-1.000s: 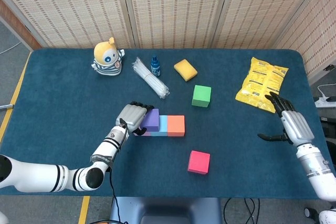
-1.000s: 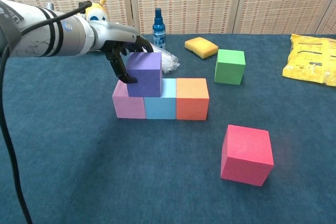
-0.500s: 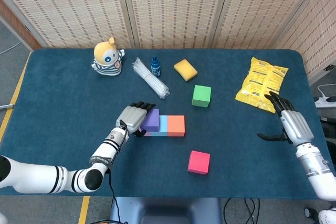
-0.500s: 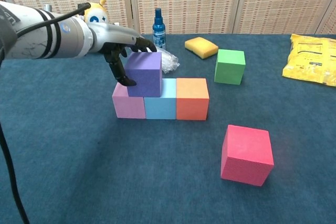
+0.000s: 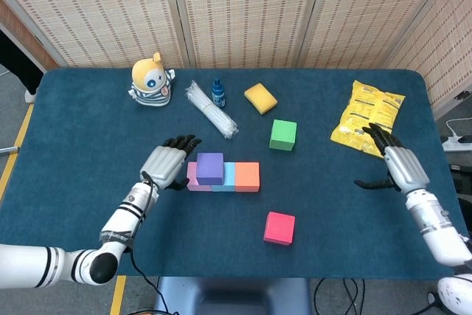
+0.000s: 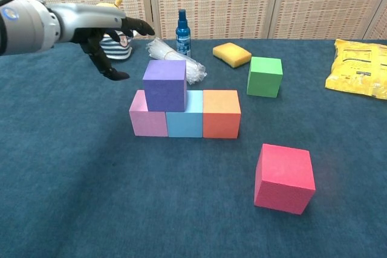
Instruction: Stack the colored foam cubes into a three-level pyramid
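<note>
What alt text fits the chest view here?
A purple cube sits atop a row of pink, light blue and orange cubes. The open left hand hovers beside them, with red and green cubes apart.

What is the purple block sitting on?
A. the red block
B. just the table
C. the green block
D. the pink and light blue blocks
D: the purple block rests across the seam between the pink block and the light blue block in the bottom row, with the left hand open and away from it.
</note>
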Controlling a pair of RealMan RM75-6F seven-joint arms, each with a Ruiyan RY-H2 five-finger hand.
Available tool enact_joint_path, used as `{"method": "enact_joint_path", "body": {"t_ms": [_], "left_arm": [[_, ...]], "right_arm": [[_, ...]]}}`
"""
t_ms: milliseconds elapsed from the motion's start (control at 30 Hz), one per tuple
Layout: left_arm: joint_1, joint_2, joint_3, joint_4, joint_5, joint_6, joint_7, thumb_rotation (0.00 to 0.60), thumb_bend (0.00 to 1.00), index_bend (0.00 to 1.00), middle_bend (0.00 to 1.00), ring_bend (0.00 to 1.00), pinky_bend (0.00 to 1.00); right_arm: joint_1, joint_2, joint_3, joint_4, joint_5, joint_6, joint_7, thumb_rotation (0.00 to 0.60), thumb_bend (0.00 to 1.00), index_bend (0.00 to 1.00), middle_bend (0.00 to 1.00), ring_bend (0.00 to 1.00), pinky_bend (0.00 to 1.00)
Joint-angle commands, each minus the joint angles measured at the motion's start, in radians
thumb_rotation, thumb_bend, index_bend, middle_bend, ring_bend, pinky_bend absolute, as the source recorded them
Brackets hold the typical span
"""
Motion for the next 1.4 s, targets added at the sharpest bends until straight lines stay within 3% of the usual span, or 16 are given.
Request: {"method": "enact_joint_path", "body": {"t_ms": [33, 267, 567, 800, 1000, 1400], "left_arm": [[0.083, 0.042, 0.031, -0.01, 0.111, 0.074, -0.054, 0.6, 0.35, 0.0, 0.0, 0.0, 0.11], [0.199, 0.063, 0.054, 0.02, 0.271, 0.158, -0.14, 0.6, 0.35, 0.05, 0.01, 0.0, 0.1], [0.314, 0.083, 0.087, 0.075, 0.379, 0.155, -0.246, 0.6, 0.34, 0.1, 0.04, 0.0, 0.1], [0.373, 0.084, 0.081, 0.108, 0.447, 0.149, -0.312, 0.6, 0.34, 0.11, 0.04, 0.0, 0.1], [0.431, 0.075, 0.064, 0.129, 0.526, 0.212, -0.343, 0.6, 0.34, 0.12, 0.05, 0.0, 0.1], [0.512, 0.09, 0.055, 0.129, 0.648, 0.248, -0.425, 0.6, 0.34, 0.13, 0.05, 0.0, 0.1]], "right_arm": [[0.081, -0.052, 0.028, 0.059, 0.068, -0.102, -0.055, 0.6, 0.17, 0.04, 0.13, 0.06, 0.23], [0.236, -0.188, 0.069, 0.211, 0.23, -0.266, -0.179, 0.6, 0.17, 0.15, 0.18, 0.09, 0.26], [0.401, -0.356, 0.075, 0.419, 0.424, -0.39, -0.333, 0.6, 0.17, 0.19, 0.21, 0.12, 0.28], [0.497, -0.486, 0.06, 0.578, 0.551, -0.425, -0.437, 0.6, 0.17, 0.24, 0.25, 0.15, 0.29], [0.557, -0.582, 0.053, 0.689, 0.643, -0.428, -0.511, 0.6, 0.17, 0.27, 0.28, 0.18, 0.3], [0.614, -0.713, 0.079, 0.855, 0.733, -0.417, -0.588, 0.6, 0.17, 0.39, 0.31, 0.25, 0.33]]}}
